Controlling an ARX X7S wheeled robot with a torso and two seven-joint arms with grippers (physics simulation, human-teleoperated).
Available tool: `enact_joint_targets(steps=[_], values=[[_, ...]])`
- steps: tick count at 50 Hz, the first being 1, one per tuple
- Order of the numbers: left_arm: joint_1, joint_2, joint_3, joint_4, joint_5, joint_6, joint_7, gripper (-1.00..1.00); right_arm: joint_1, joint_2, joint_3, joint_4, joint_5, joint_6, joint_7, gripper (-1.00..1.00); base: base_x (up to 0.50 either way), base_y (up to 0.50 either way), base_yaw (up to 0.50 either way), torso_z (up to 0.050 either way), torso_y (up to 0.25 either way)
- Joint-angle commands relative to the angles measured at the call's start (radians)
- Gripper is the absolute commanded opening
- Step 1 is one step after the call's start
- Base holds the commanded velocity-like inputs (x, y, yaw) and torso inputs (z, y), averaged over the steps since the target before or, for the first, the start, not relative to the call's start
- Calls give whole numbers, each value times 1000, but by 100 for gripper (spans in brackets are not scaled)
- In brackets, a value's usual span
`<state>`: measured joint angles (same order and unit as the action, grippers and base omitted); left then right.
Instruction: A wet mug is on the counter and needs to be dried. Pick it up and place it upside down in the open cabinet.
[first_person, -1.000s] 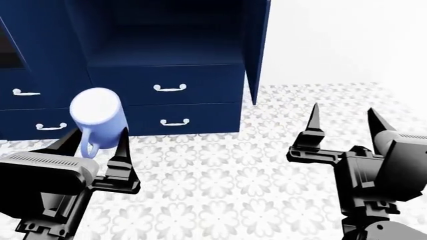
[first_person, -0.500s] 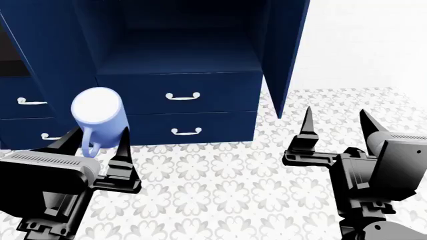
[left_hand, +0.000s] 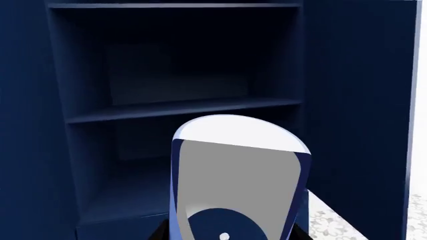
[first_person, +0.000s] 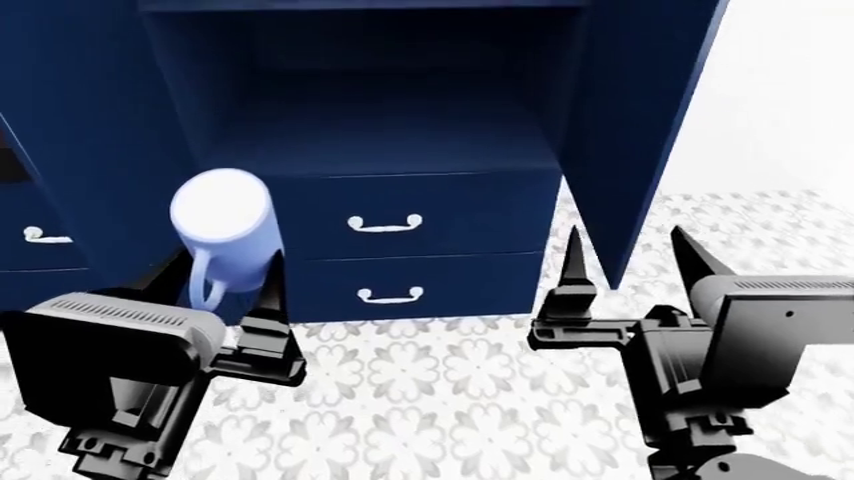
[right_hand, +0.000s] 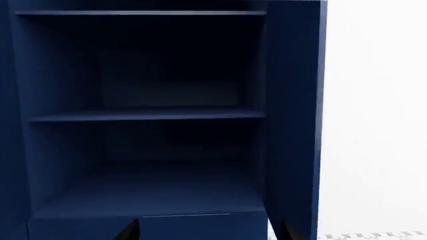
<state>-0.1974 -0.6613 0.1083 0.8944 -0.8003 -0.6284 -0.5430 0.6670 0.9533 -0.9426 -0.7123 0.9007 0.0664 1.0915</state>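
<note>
**Mug held before the open cabinet**

The periwinkle mug (first_person: 224, 232) sits clamped in the left gripper (first_person: 224, 300), its flat base facing the head camera and its handle hanging down. Behind it stand the navy cabinet (first_person: 387, 120), its shelves (right_hand: 147, 115) and two white-handled drawers (first_person: 400, 220). The right gripper (first_person: 627, 262) is spread, holding nothing, above the floral floor (first_person: 441, 400). A white wall (right_hand: 373, 115) lies right of the cabinet.

Sharp, evenly lit renders, deep shadow inside the cabinet (right_hand: 153, 65), no blur or glare.
</note>
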Motion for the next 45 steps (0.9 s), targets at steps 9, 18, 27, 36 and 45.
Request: enact_joint_targets(steps=[9, 18, 27, 36, 45], values=[[-30, 2, 10, 17, -33, -8, -24, -100, -11, -10, -2, -13, -31, -4, 8, 100, 503, 230, 0, 0, 1], [-27, 3, 15, 14, -28, 3, -19, -100, -14, -9, 2, -18, -38, -4, 16, 100, 503, 51, 0, 0, 1], [-26, 0, 13, 25, -39, 4, -27, -100, -19, -7, 6, -22, -42, -10, 20, 100, 499, -27, 0, 0, 1], [-31, -3, 12, 25, -47, 4, -32, -100, -15, -11, 6, -23, -49, -3, 20, 100, 499, -27, 0, 0, 1], [-28, -5, 15, 22, -42, 13, -30, -100, -15, -16, 7, -21, -53, -2, 19, 100, 503, 51, 0, 0, 1]])
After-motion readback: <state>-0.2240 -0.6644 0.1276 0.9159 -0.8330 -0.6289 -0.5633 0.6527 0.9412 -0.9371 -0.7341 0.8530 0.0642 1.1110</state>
